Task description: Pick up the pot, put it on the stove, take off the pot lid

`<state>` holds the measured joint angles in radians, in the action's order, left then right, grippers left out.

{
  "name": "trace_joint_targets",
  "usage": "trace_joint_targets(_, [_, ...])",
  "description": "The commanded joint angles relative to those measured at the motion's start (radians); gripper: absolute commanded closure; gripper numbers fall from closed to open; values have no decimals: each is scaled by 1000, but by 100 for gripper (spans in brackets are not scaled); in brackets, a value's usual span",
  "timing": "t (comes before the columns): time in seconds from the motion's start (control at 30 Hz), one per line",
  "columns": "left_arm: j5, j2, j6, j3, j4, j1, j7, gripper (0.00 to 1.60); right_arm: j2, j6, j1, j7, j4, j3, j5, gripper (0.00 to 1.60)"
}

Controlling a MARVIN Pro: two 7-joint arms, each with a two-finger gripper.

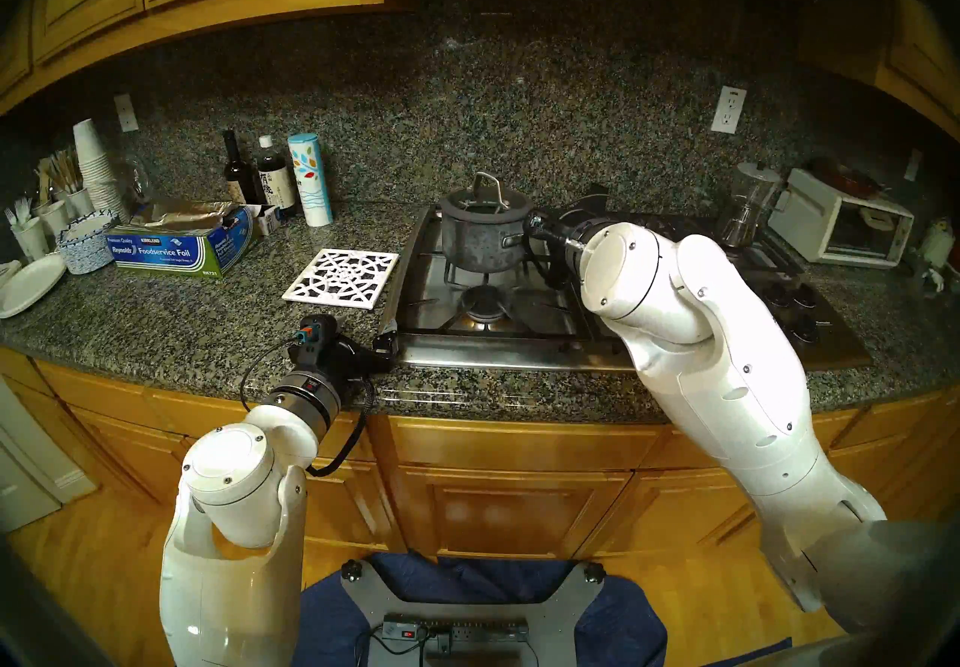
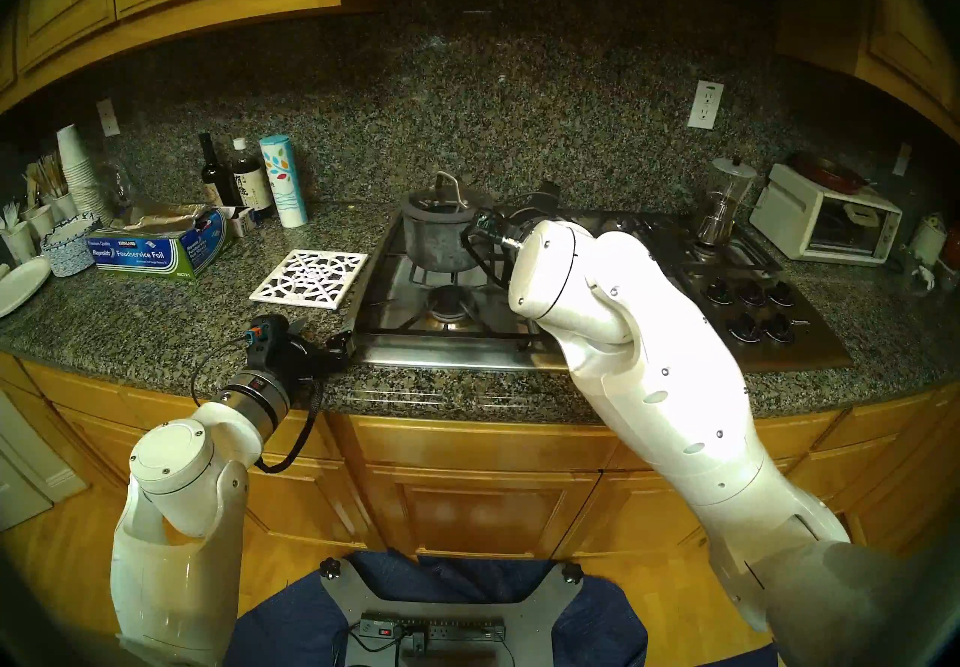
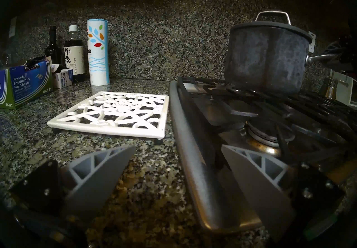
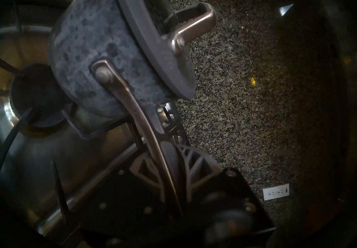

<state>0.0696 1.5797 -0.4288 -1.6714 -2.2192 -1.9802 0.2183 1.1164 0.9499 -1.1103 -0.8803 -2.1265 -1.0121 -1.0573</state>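
The pot (image 1: 478, 245) (image 2: 434, 245) (image 3: 264, 60) (image 4: 87, 44) is dark grey and speckled. It sits over the back left of the stove (image 1: 493, 354) (image 2: 441, 354) (image 3: 193, 145), at or just above the black grate; contact is unclear. The pot lid (image 1: 485, 203) (image 3: 270, 26) (image 4: 154, 35) lies on it, loop handle up. My right gripper (image 4: 166, 156) is shut on the pot's long metal handle (image 4: 135, 106); in the head views my wrist hides it. My left gripper (image 1: 363, 333) (image 2: 322, 333) (image 3: 177, 147) stands open and empty, low over the counter at the stove's front left corner.
A white lattice trivet (image 1: 343, 279) lies left of the stove. Behind it are bottles (image 1: 275, 177), a salt canister (image 1: 310, 180) and a foil box (image 1: 176, 250). Cups and plates (image 1: 93, 172) crowd the far left. A stovetop coffee maker, toaster oven (image 1: 841, 229) and stove knobs (image 1: 789, 297) are at the right.
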Motion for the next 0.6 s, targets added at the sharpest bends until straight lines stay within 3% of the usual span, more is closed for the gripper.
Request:
trace_joint_targets(0.0, [0, 0, 11, 2, -32, 20, 1, 0, -19, 10, -4, 38, -106, -24, -36, 160])
trace_joint_targets(0.57, [-5, 5, 11, 1, -33, 20, 5, 0, -78, 10, -165, 77, -214, -39, -51, 160])
